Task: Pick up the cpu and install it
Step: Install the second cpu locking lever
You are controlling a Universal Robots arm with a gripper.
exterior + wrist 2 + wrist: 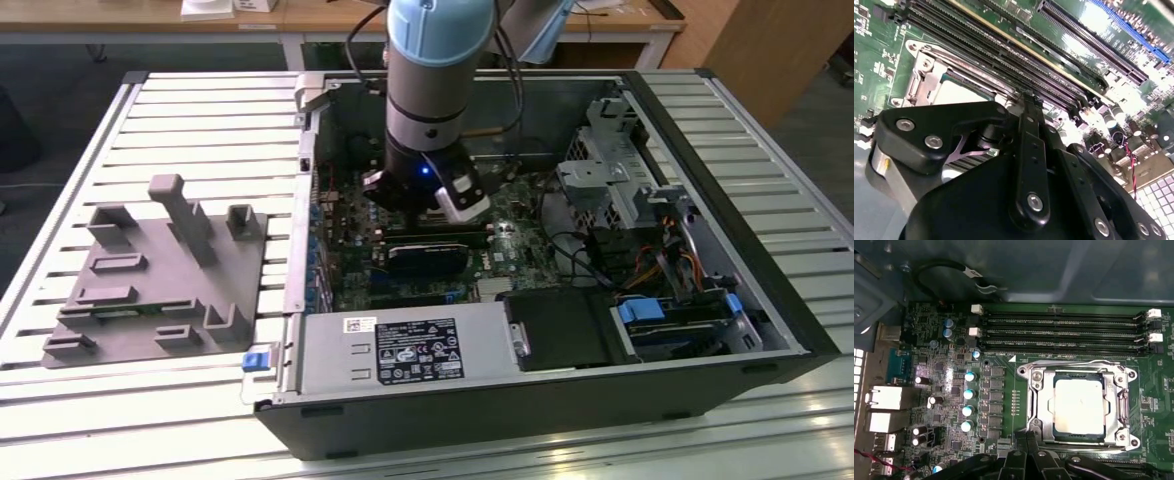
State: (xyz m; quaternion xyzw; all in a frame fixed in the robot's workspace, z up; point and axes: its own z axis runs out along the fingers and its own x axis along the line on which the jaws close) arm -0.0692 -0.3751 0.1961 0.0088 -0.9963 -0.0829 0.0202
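In the second wrist view, the black jointed gripper (1026,165) fills the foreground and covers most of the small square silver-grey cpu (961,92), leaving one pale corner showing inside the metal socket frame (921,75) just beyond the linkage. In the first wrist view, the gripper's black links are cut off by the picture's edge, so whether its fingers are spread or closed cannot be told. In the exterior view, the grey and blue robot arm (430,90) hides the green motherboard (514,250) directly beneath the gripper.
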